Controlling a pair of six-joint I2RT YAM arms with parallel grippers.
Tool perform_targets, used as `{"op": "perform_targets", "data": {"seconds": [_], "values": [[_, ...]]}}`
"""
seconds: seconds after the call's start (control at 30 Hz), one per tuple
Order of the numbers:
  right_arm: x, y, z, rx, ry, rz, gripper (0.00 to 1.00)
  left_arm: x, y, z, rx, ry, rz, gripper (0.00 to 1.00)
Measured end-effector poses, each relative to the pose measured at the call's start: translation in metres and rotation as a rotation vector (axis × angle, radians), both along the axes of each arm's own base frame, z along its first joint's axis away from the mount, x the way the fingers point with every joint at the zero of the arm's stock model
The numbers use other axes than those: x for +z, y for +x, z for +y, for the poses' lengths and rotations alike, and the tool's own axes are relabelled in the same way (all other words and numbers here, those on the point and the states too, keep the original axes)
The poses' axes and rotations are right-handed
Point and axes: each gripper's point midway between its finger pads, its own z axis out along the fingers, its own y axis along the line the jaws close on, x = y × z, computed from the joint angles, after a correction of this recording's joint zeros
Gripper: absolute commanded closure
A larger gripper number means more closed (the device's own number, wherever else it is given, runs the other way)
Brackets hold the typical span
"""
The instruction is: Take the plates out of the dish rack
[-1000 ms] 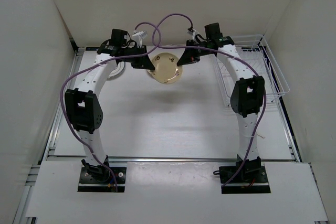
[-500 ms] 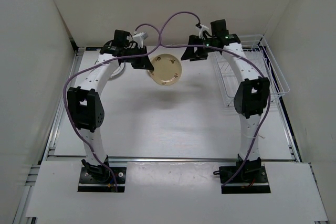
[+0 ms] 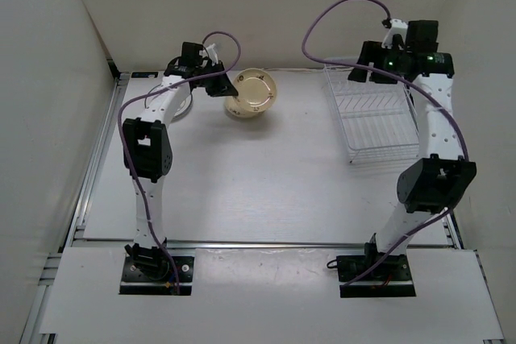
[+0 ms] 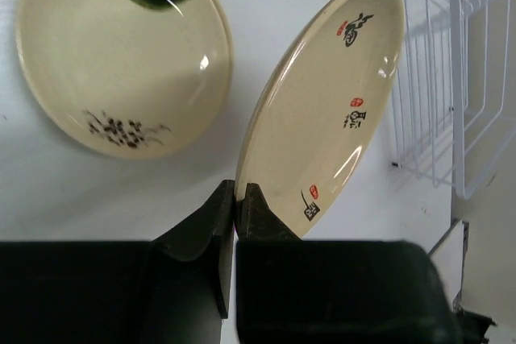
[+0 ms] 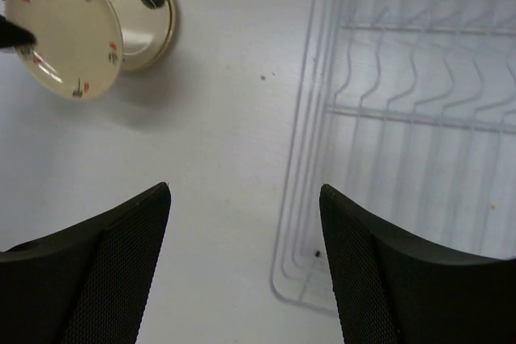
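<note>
Left gripper (image 4: 235, 195) is clamped down on the rim of a cream plate (image 4: 322, 110), with one finger on each face. That's a thin pinch at the very edge. The plate hangs on edge, tilted, off the table (image 3: 266, 183) at the far left-centre. It sits just beside the plates already set down (image 4: 121, 54). Those look like more than one stacked, but I can't count them.

Right gripper (image 5: 243, 191) has its jaws wide apart with nothing between them, hovering over the far-left corner of the dish rack (image 5: 403, 118). The rack is at far right, well apart from the stack. No plate shows in the slots I can see, so this is probably the last one.

Handling notes:
- It looks like glazed ceramic: stiff, brittle and slick. It will chip if dropped on the stack or knocked on the wire.
- It looks light enough for one arm, but a rim pinch leaves the whole disc cantilevered. Expect it to pivot or slide in the fingers under a fast swing.
- The rim is the only real grab point. The faces are too wide and smooth to span.
- To release, I'd tip it flat, bring it low over the stack, let the far rim touch first, then open.
- Risk: glaze on glaze slides, so an off-centre drop could skate off the pile.
</note>
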Motion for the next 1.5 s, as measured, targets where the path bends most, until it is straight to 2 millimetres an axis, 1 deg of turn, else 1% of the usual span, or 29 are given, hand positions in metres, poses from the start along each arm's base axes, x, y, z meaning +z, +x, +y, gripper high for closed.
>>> {"op": "perform_targets", "data": {"seconds": [0.17,0.23,0.3,0.37,0.53,0.6,0.7,0.8,0.9,1.03,1.3,1.4,1.5], "values": [[-0.004,-0.028,-0.054,-0.035,-0.046,0.050,0.22,-0.018,0.041,0.012,0.074,-0.037,0.008,0.90],[-0.006,-0.038,-0.076,-0.065,-0.056,0.071,0.22,-0.022,0.054,0.017,0.096,-0.048,0.001,0.90],[-0.009,-0.049,-0.092,-0.094,-0.061,0.097,0.22,-0.026,0.066,0.023,0.117,-0.061,-0.009,0.90],[-0.008,-0.057,-0.099,-0.100,-0.067,0.107,0.22,-0.031,0.074,0.027,0.134,-0.069,-0.013,0.90],[-0.008,-0.077,-0.088,-0.059,-0.064,0.124,0.22,-0.056,0.079,0.025,0.146,-0.080,0.026,0.90],[-0.010,-0.081,-0.084,-0.044,-0.057,0.132,0.22,-0.068,0.077,0.022,0.145,-0.087,0.057,0.90],[-0.015,-0.085,-0.081,-0.033,-0.047,0.151,0.22,-0.080,0.074,0.018,0.146,-0.105,0.099,0.90],[-0.023,-0.088,-0.080,-0.027,-0.042,0.175,0.22,-0.085,0.073,0.017,0.159,-0.119,0.129,0.90],[-0.030,-0.091,-0.079,-0.021,-0.034,0.197,0.22,-0.084,0.074,0.016,0.171,-0.132,0.136,0.90],[-0.034,-0.094,-0.077,-0.013,-0.024,0.211,0.22,-0.086,0.074,0.016,0.182,-0.142,0.147,0.90],[-0.039,-0.098,-0.072,0.001,-0.002,0.225,0.22,-0.114,0.062,0.020,0.206,-0.120,0.219,0.90],[-0.039,-0.098,-0.070,0.006,0.006,0.222,0.22,-0.119,0.060,0.021,0.213,-0.115,0.231,0.90],[-0.037,-0.097,-0.070,0.008,0.010,0.215,0.22,-0.120,0.060,0.021,0.216,-0.112,0.231,0.82]]}}
